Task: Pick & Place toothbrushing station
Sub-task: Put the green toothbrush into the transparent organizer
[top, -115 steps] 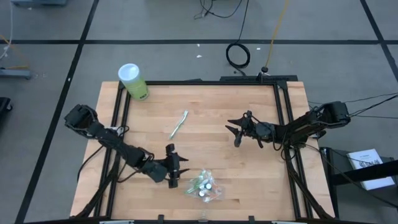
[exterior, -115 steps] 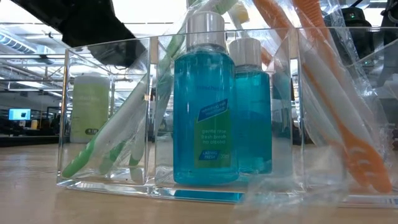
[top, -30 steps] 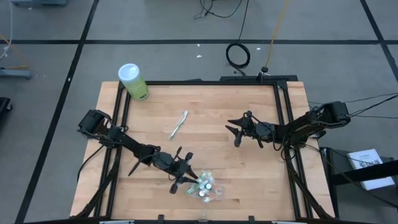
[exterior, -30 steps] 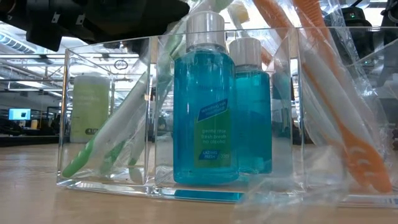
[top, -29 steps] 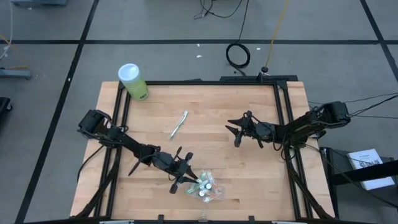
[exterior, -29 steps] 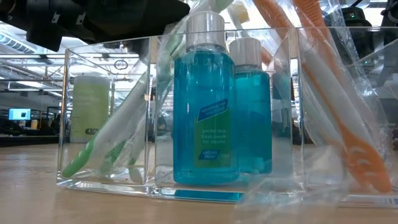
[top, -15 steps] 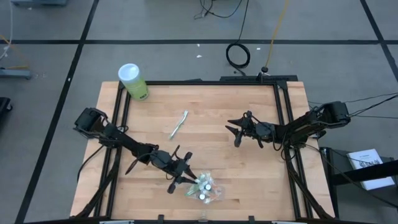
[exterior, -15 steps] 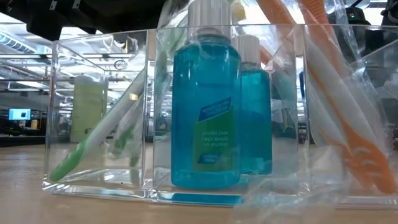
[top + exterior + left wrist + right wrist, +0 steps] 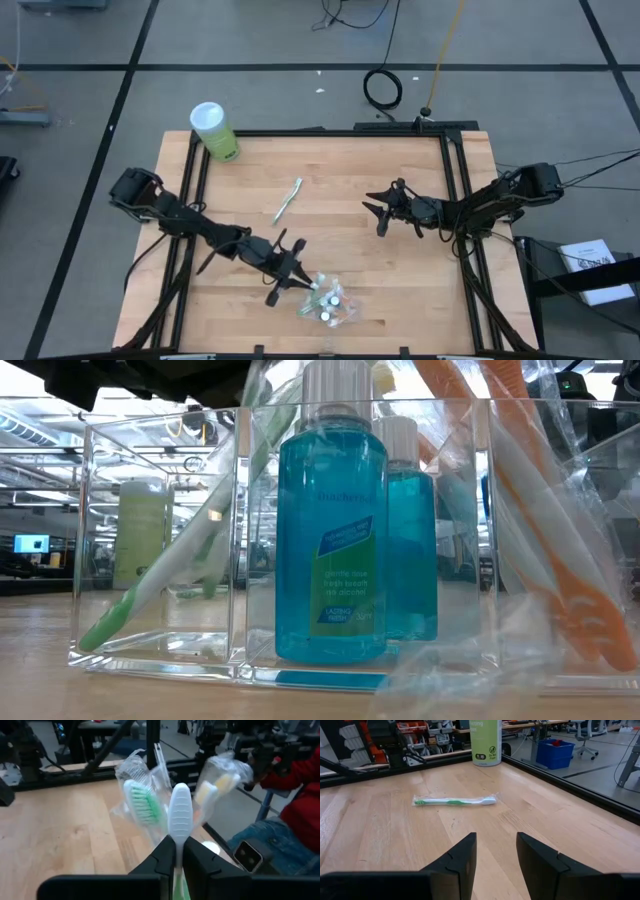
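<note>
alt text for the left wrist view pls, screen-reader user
The left gripper is shut on a white-handled toothbrush that stands up between its dark fingers above the wooden table. Just behind are plastic-wrapped toothbrushes, one with green bristles and one pale yellow. A seated person's red sleeve shows beyond the table.

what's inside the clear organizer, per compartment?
Low view: the clear organizer holds green-white toothbrushes in one compartment and two blue bottles in the next. A crinkly plastic pouch with an orange toothbrush covers the rest.

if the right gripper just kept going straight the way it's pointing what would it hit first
Probably the green-white toothbrush lying flat on the table. It sits just ahead of the open right gripper, with the green canister farther behind; depth is hard to judge.
</note>
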